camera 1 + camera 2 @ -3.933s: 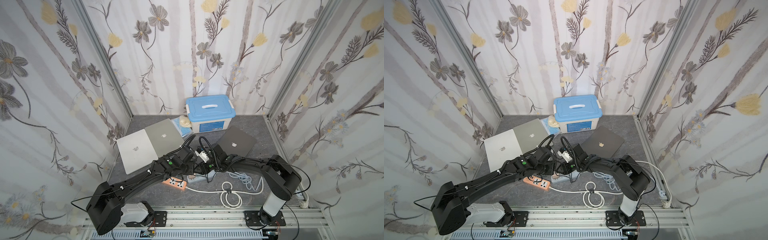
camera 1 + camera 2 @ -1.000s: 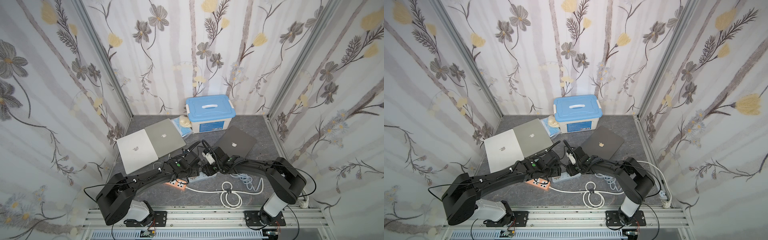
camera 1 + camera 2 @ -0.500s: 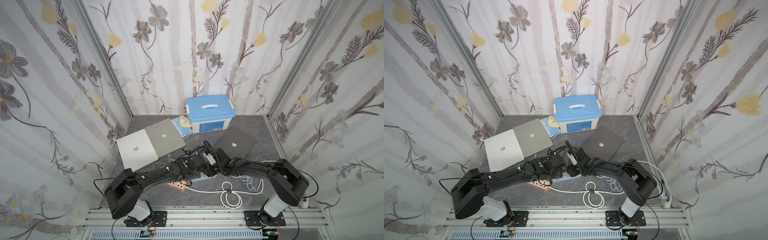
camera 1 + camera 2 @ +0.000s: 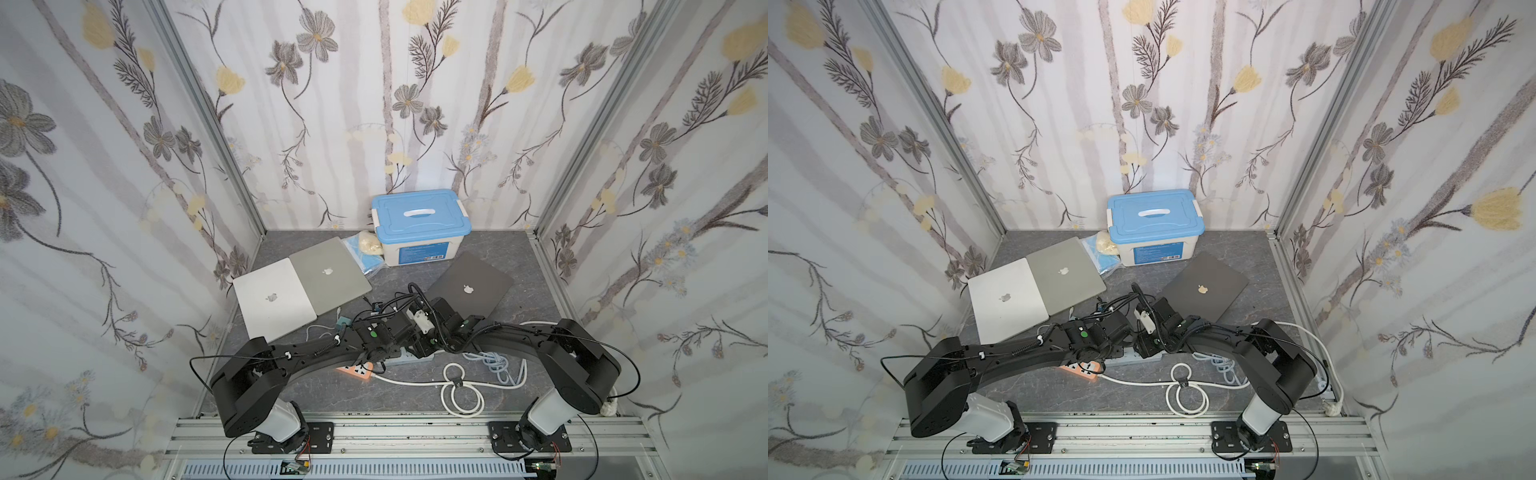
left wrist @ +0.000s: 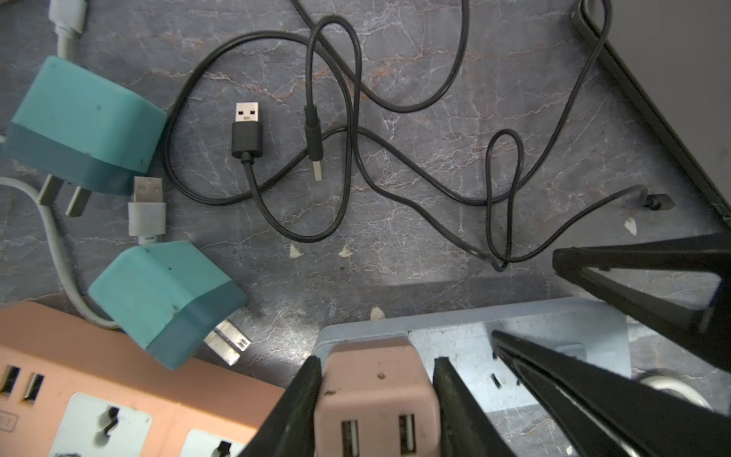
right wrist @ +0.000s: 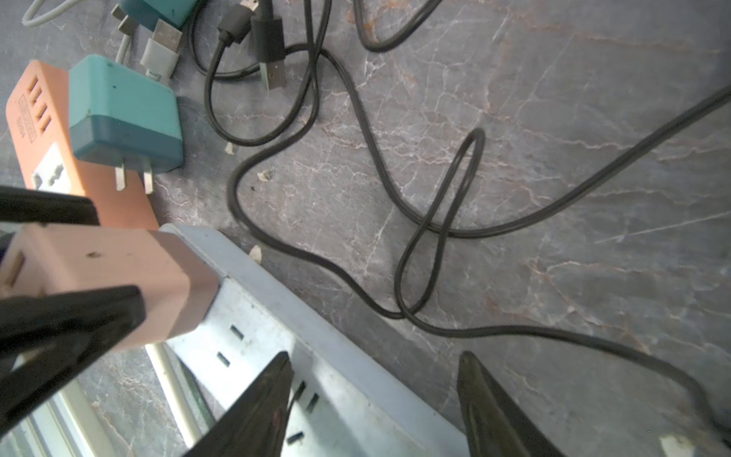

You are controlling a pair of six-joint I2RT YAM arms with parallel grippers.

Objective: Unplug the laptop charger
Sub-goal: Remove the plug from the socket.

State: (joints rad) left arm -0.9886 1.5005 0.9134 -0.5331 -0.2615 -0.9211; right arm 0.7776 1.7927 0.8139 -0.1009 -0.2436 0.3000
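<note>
Snugly plugged into the pale-blue power strip, the pink charger sits with my left fingers clamped on its smooth matte flanks. I'd pull straight out along the prongs, no rocking. My right fingers stand spread, one over the strip's hard slab, one past its edge; they should pin it to the veined, stone-look counter.

Storage box, white plastic, blue lid. Closed pale silver laptop; closed grey laptop; closed dark grey laptop. Two teal plug adapters. Tangled black USB cables. Orange socket strip. Looped white cord.
</note>
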